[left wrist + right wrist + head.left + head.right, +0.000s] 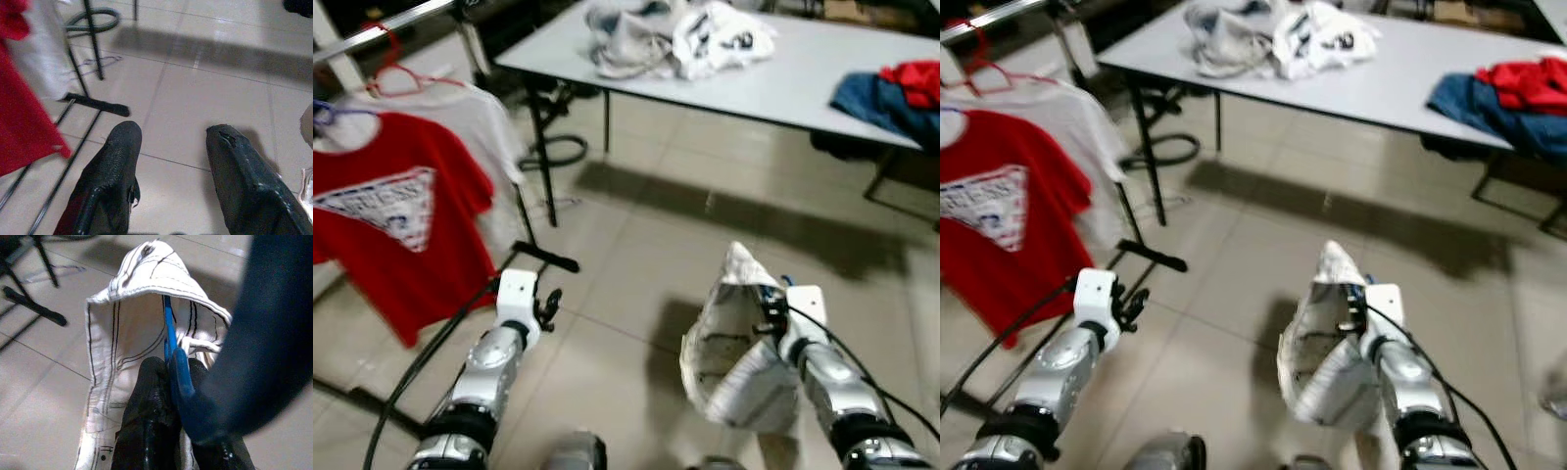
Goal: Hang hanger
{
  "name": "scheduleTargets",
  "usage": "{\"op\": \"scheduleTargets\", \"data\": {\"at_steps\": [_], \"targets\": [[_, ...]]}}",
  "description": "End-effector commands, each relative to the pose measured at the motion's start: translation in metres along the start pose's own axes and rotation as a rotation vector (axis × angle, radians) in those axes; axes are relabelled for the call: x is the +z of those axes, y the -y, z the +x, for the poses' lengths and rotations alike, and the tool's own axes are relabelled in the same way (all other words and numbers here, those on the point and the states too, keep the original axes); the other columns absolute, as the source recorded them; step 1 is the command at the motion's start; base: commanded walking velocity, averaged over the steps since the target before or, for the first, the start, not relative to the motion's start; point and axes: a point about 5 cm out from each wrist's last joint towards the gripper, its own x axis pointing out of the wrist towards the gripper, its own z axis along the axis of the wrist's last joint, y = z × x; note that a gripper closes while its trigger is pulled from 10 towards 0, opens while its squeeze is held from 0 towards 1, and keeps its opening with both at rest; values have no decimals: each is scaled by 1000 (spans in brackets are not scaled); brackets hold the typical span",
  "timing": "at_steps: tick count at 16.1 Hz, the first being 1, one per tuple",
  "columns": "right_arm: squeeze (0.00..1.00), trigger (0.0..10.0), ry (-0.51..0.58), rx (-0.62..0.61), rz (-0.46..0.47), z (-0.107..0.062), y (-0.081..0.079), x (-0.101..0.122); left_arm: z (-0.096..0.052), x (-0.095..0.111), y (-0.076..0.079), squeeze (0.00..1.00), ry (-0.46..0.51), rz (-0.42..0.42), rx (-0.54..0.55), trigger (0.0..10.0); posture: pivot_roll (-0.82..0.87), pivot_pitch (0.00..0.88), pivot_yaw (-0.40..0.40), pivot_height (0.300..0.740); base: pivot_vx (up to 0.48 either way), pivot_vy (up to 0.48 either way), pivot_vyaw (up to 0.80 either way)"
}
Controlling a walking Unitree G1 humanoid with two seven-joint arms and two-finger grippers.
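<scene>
**Right claw clamps a blue hanger with a white garment on it**

Two black fingers (151, 426) of the right gripper (178, 406) are closed tight on the blue hanger (169, 340), which runs away from them into the white garment with black lines (122, 328). This garment hangs around the claw, above the tiled floor (626, 255). Well apart to its left, the left gripper (171, 166) is wide open and holds nothing. Beyond that one, a red T-shirt (396, 220) hangs on the rack (372, 29)
</scene>
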Motion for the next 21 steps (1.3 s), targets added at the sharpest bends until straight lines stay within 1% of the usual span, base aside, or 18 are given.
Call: {"op": "scheduleTargets", "data": {"at_steps": [1, 2, 4, 7, 9, 13, 15, 18, 19, 21], "targets": [[0, 10000, 42, -25, 51, 2, 6, 10, 2, 0, 4, 0, -3, 17, -29, 10000, -127, 0, 34, 740, 0, 0, 800], [0, 10000, 28, 11, 33, 1, 1, 7, 3, 0, 6, 0, -5, 30, -39, 10000, -132, 0, 41, 740, 0, 0, 800], [0, 10000, 23, 46, 7, 1, -7, 5, 4, 2, 8, 0, -4, 43, -44, 10000, -135, 0, 46, 740, 0, -345, 800], [0, 10000, 41, 50, 14, 3, -12, 8, 6, 3, 10, 0, -7, 51, -40, 10000, -139, 0, 53, 740, 0, -427, 800], [0, 10000, 60, 37, 22, 3, -11, 14, 9, 6, 11, 0, -1, 53, -40, 10000, -147, 0, 61, 740, 0, -435, 800], [0, 10000, 82, 22, 21, 3, -7, 20, 11, 9, 11, 0, 2, 60, -37, 10000, -153, 0, 65, 740, 0, -435, 800], [0, 10000, 90, 11, 20, 2, -4, 22, 12, 9, 12, 0, 5, 54, -37, 10000, -153, 0, 65, 740, 0, -433, 800], [0, 10000, 92, 4, 22, 2, -3, 23, 12, 9, 12, 0, 4, 55, -34, 10000, -153, 0, 68, 740, 0, -435, 800], [0, 10000, 91, -1, 23, 2, -3, 23, 13, 12, 11, 0, 22, 36, -32, 10000, -154, 0, 71, 740, 0, -345, 800], [0, 10000, 102, -16, 71, 1, -2, 24, 15, 13, 7, 0, 4, -10, 7, 10000, -156, 0, 74, 740, 0, 0, 0]]}}
